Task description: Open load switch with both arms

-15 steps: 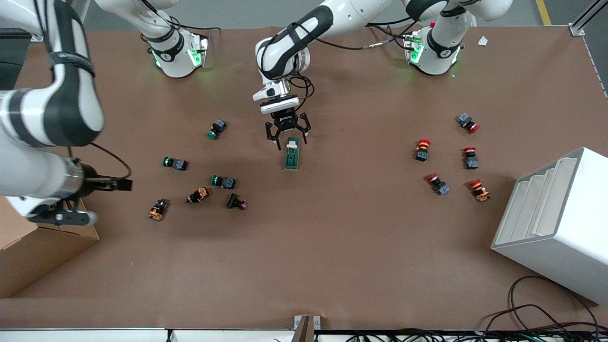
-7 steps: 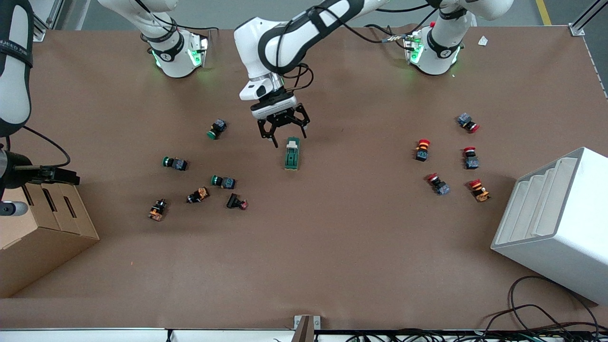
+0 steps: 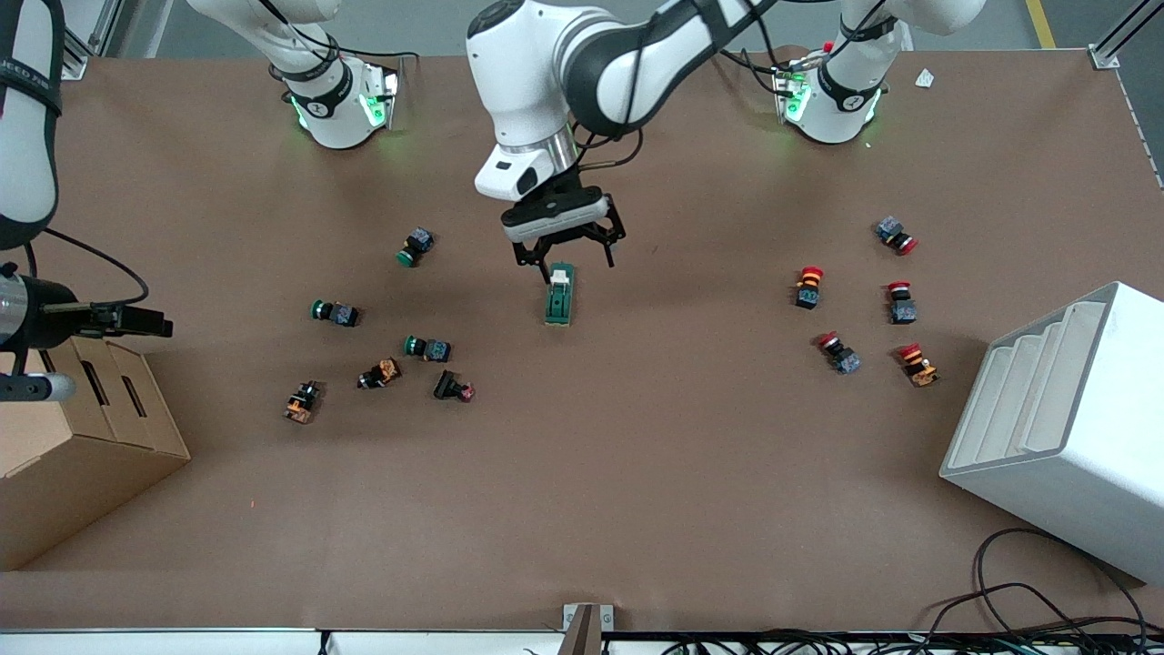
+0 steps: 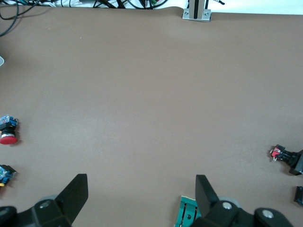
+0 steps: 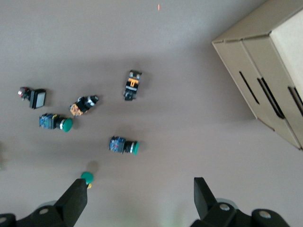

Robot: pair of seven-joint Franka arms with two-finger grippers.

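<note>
The cardboard box (image 3: 86, 428) looks closed. Left gripper (image 3: 564, 258), spread, hovers over the load switch (image 3: 558, 295); right gripper (image 5: 137, 201), spread, over 2 green buttons (image 5: 124, 145).

The left gripper (image 4: 142, 198) is seen with its fingers (image 4: 75, 191) spread wide apart above the brown surface (image 4: 151, 94). The green load switch (image 4: 187, 213) is partly visible just beside one finger, touching neither. Red-capped push buttons (image 4: 7, 131) and a dark component (image 4: 289, 158) lie outside the fingers.
</note>
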